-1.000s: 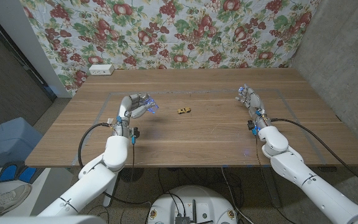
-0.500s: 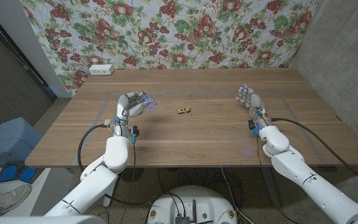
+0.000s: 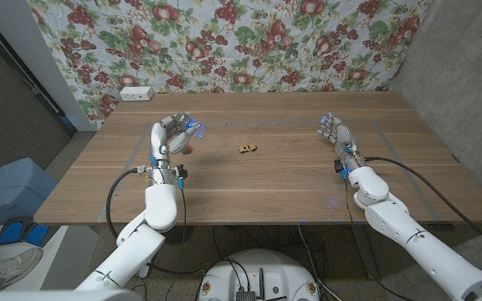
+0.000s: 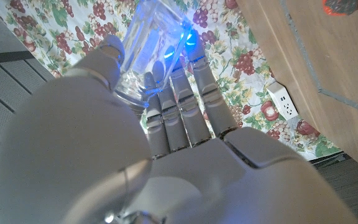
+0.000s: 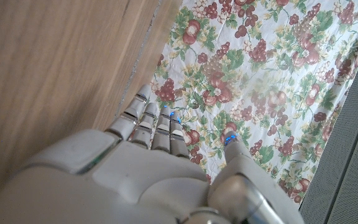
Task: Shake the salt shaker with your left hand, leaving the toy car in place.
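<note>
Raised since a second ago, my left hand point(image 3: 171, 138) grips the salt shaker point(image 4: 149, 51); swinging toward 3 o'clock would pass well above the toy car point(image 3: 247, 149).

Lab or test room: wooden table point(image 3: 249, 180), fruit-print cloth point(image 3: 224, 42) hung as backdrop, bare concrete wall point(image 3: 467, 100), white power strip point(image 3: 135, 94).

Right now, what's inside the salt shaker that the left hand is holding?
The salt shaker in the left hand is clear glass lit blue. Any salt inside cannot be made out, and the fingers cover its lower part.
</note>
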You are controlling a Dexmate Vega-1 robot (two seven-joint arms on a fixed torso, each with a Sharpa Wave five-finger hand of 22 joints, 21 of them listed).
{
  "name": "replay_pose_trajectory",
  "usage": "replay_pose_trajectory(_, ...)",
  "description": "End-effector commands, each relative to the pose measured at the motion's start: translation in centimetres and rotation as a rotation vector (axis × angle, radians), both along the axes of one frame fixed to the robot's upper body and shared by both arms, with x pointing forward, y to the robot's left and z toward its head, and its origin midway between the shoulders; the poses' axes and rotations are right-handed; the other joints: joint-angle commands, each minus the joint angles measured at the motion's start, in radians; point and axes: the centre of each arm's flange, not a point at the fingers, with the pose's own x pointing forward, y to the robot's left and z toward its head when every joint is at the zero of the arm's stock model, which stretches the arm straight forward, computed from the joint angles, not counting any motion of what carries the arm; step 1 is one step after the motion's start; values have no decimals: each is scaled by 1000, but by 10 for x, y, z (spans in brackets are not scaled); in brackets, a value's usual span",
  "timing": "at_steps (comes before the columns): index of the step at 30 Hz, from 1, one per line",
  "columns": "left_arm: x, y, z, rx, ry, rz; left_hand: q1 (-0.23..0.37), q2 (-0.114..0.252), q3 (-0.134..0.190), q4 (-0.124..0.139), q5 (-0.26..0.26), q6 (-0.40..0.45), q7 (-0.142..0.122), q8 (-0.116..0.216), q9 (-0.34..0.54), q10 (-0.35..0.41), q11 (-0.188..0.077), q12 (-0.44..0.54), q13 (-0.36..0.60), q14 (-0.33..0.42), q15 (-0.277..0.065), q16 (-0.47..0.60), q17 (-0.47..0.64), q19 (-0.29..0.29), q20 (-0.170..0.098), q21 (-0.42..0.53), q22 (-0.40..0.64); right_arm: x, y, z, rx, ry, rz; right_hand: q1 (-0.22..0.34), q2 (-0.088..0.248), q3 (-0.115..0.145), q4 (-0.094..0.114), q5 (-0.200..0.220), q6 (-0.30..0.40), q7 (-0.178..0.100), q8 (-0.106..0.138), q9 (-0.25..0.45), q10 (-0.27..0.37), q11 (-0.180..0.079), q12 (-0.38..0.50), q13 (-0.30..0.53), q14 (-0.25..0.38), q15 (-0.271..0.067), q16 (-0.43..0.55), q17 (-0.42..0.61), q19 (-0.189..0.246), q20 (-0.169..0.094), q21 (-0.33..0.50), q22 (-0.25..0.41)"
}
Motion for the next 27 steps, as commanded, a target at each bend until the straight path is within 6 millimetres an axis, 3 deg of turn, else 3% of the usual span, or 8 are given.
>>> replay_pose_trajectory(1, -6, -6, 4, -33, -91, 6, 200, 204, 18, 3, 8, 103, -45, -1, 3, 56, -66, -5, 4, 115, -183, -2, 5, 152, -217, 19, 52, 4, -1, 1, 7, 1, 0, -5, -1, -1, -2, 1, 7, 0, 0, 2, 5, 1, -3, 2, 6, 3, 3, -1, 8, 1, -2, 3)
replay_pose_trajectory(13, -3, -8, 6, -5, -44, 11, 200, 204, 14, 3, 8, 104, -46, -5, 3, 58, -66, -7, 4, 117, -183, -3, 5, 148, -219, 29, 53, 2, -3, 0, 2, -2, -6, -6, 0, -2, -2, 1, 8, -1, 0, 2, 5, 2, -3, 2, 7, 5, 3, -2, 11, 2, -8, 3)
replay_pose_trajectory(27, 7, -10, 17, 153, 243, -9, 201, 203, 11, 2, 8, 109, -47, -7, 3, 60, -67, -9, 4, 120, -184, -4, 5, 147, -219, 40, 53, -4, -4, -2, 7, -12, -10, -7, 0, -2, -2, 1, 7, -1, 0, 2, 5, 1, -3, 2, 7, 3, 2, -3, 13, 2, -15, 3)
